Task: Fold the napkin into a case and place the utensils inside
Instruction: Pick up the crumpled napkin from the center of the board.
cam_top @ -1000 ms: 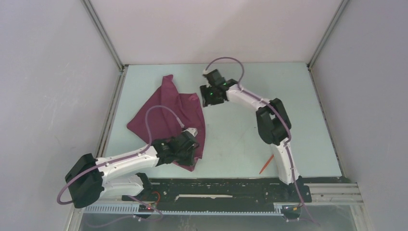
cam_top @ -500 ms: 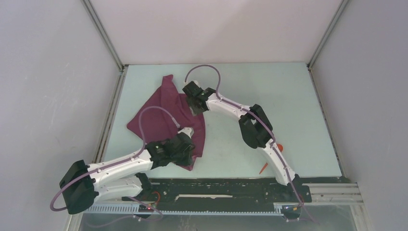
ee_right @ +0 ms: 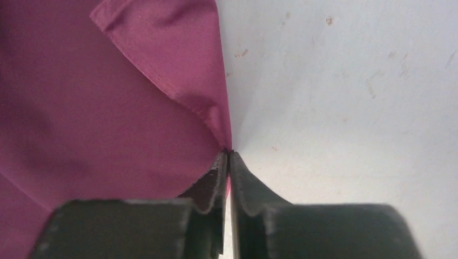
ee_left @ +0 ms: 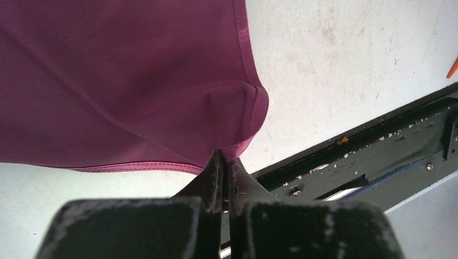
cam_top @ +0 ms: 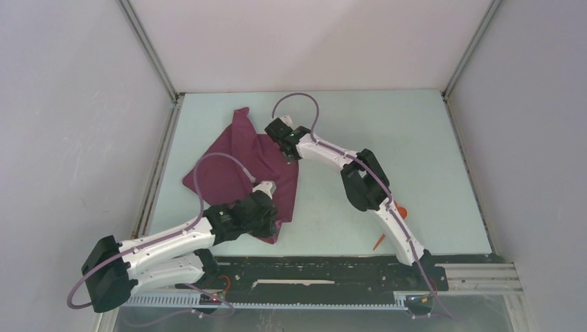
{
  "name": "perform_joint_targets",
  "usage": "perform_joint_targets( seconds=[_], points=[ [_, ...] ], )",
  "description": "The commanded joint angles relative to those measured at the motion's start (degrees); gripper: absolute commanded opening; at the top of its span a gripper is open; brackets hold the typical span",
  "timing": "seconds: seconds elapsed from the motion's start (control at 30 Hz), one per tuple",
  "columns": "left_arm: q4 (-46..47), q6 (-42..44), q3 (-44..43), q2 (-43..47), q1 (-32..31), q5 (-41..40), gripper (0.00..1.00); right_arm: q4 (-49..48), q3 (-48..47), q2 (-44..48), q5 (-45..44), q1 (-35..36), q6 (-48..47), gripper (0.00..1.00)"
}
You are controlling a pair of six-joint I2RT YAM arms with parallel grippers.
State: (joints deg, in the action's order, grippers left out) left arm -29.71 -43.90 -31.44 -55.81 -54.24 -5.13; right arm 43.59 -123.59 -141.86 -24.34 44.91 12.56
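The plum-purple napkin (cam_top: 239, 162) lies loosely spread on the left half of the table, with a flap folded over at its far right corner (ee_right: 156, 48). No case is in view. My left gripper (cam_top: 268, 223) is shut on the napkin's near corner (ee_left: 246, 116), pinching the hem at its tips (ee_left: 226, 155). My right gripper (cam_top: 285, 149) is shut on the napkin's right edge, with cloth caught between its tips (ee_right: 229, 153). One orange-red utensil (cam_top: 381, 239) lies beside the right arm's base. Another orange bit (cam_top: 402, 211) peeks out from behind that arm.
A black rail (cam_top: 332, 268) runs along the near table edge, close under the left gripper (ee_left: 378, 151). Grey walls with metal corner posts (cam_top: 149, 55) enclose the table. Bare pale tabletop (cam_top: 415, 138) spreads to the right of the napkin.
My right gripper lowered onto the napkin's right edge and shut on it. The left arm shifted slightly left, still holding the near corner.
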Motion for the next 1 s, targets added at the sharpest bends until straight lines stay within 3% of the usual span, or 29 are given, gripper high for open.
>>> perform_joint_targets(
  seconds=[0.0,0.23,0.37,0.5,0.73,0.97],
  points=[
    [-0.04,-2.19,-0.64,-0.39,0.24,-4.25,0.00,-6.63,9.33,8.39,3.92,-4.46,6.67,0.01],
    [0.89,1.27,-5.59,-5.95,3.31,-7.96,0.00,-29.28,39.73,29.75,22.46,-16.65,15.39,0.00],
    [-1.71,6.75,-8.92,-7.81,8.16,-7.92,0.00,-34.14,49.41,35.12,34.34,-23.96,19.36,0.00],
    [-6.71,9.84,-11.94,-8.42,13.97,-11.48,0.00,-39.73,61.21,41.82,37.74,-26.92,21.52,0.00],
    [-7.86,8.34,-12.64,-9.00,22.51,-13.05,0.00,-45.29,73.18,49.03,41.21,-24.48,22.94,0.00],
    [-8.83,13.33,-17.03,-9.94,24.97,-13.20,0.00,-47.18,83.17,56.68,35.77,-18.60,23.79,0.00]
  ],
)
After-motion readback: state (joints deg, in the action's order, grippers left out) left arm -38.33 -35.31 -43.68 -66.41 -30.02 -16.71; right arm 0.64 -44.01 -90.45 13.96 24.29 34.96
